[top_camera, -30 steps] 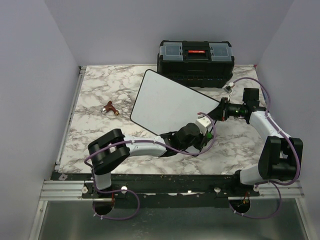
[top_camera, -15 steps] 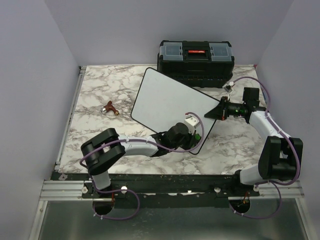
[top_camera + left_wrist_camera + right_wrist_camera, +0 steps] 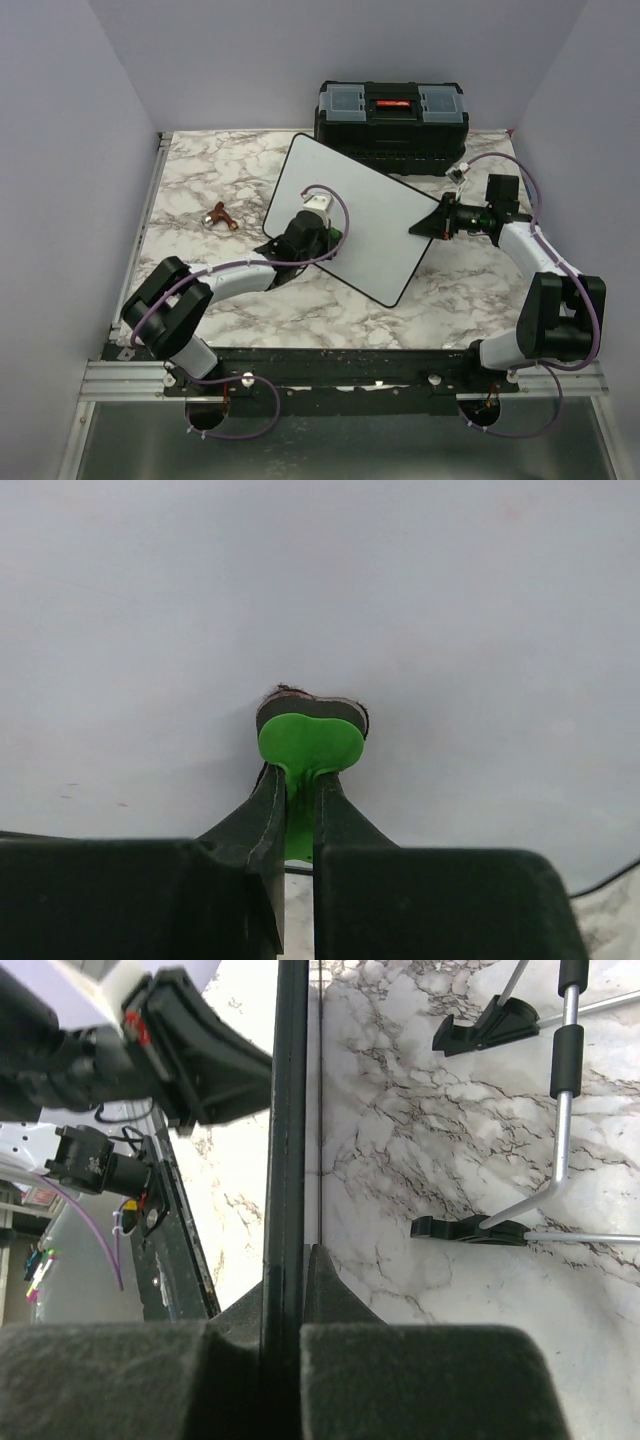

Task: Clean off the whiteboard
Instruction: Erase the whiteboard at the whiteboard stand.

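The whiteboard (image 3: 375, 215) lies tilted across the marble table, and its face looks blank in the top view. My left gripper (image 3: 318, 240) is shut on a green eraser (image 3: 310, 742) and presses it against the board's left part. In the left wrist view the white board surface (image 3: 320, 590) fills the frame, with only faint reddish specks (image 3: 120, 803). My right gripper (image 3: 425, 226) is shut on the board's right corner. The right wrist view shows my right gripper (image 3: 290, 1260) clamped on the thin black frame (image 3: 291, 1110), with a black foot (image 3: 470, 1228) on the underside.
A black toolbox (image 3: 392, 115) with a red latch stands at the back, just behind the board. A small brown object (image 3: 220, 214) lies on the marble table (image 3: 200, 170) to the left of the board.
My left gripper has swept the eraser across the board from its lower right corner to its left part. The board has shifted slightly. My right gripper has kept its hold.
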Controlling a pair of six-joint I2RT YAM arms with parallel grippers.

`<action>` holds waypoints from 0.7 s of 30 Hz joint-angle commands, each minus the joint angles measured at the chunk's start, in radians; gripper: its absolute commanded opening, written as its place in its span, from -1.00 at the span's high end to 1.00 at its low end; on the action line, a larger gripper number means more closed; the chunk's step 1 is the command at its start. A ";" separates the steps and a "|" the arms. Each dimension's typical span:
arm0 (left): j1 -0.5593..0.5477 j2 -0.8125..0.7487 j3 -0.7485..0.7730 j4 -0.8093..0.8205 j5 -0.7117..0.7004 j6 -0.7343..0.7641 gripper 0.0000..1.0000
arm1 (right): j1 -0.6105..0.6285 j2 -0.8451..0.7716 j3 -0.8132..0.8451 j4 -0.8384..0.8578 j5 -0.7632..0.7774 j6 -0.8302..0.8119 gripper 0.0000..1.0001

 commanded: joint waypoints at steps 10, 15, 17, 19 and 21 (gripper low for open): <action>0.278 0.053 0.162 -0.123 0.160 -0.022 1.00 | 0.008 -0.050 0.013 -0.043 -0.152 0.042 0.99; 0.179 0.103 0.207 -0.090 0.233 -0.054 1.00 | 0.008 -0.051 0.013 -0.043 -0.147 0.040 0.99; 0.111 0.116 0.214 -0.067 0.239 -0.070 1.00 | 0.008 -0.051 0.013 -0.043 -0.146 0.041 0.99; 0.035 0.125 0.232 -0.048 0.238 -0.074 1.00 | 0.007 -0.048 0.014 -0.044 -0.147 0.041 0.99; -0.037 0.133 0.251 -0.025 0.229 -0.090 1.00 | 0.007 -0.047 0.013 -0.045 -0.147 0.039 0.99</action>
